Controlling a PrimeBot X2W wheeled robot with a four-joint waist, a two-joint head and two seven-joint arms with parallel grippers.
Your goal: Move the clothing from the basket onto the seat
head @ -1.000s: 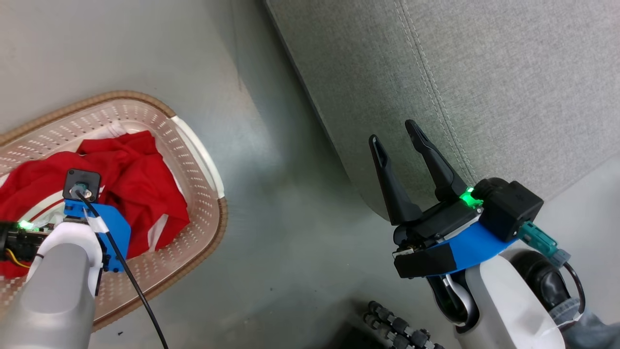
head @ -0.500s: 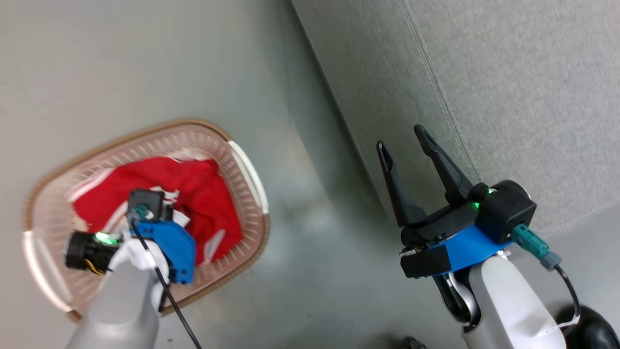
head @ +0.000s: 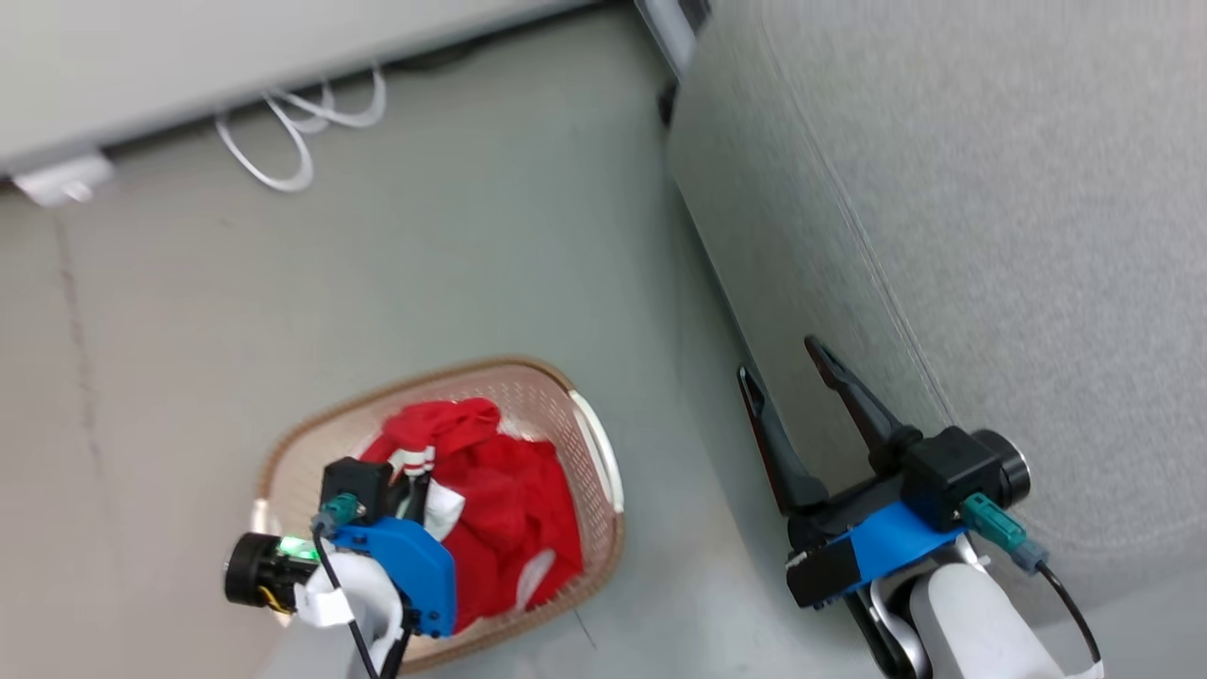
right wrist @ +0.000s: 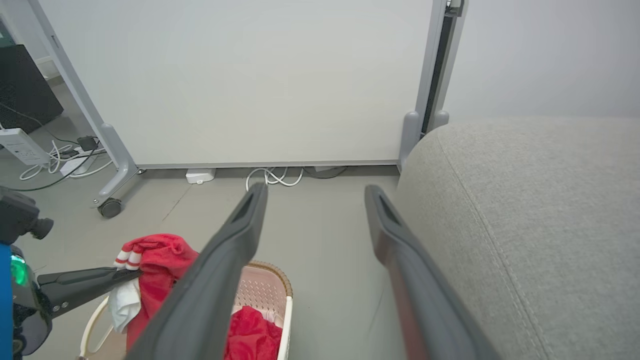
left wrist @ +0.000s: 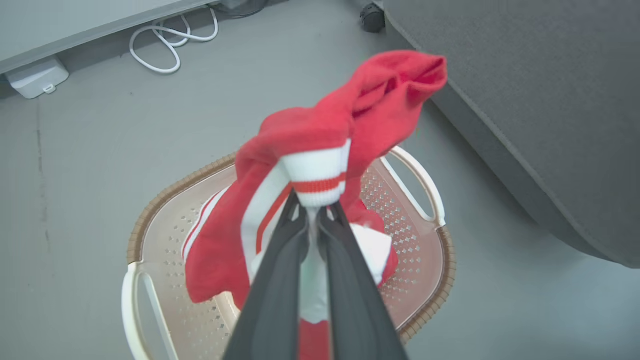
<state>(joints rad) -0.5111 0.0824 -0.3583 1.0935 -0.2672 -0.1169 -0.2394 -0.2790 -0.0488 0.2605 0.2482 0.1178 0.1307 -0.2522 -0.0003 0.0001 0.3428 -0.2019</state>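
Left fingers [left wrist: 280,280] clamp clothing [left wrist: 320,125] above basket [left wrist: 165,197]; right fingers [right wrist: 225,260] wide apart, pointing forward beside seat [right wrist: 525,225].

One basket [head: 490,364], one seat [head: 990,236], two white partitions [right wrist: 250,75]; clothing [head: 509,509] count unclear.

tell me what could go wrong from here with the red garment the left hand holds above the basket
1. The left hand pinches only the white striped cuff of the clothing; the weight hanging below might pull it free.
2. Its lower folds hang into the basket against other red cloth, so lifting may drag that along or tip the basket.
3. The open right hand stands by the seat edge; the garment could snag on it.
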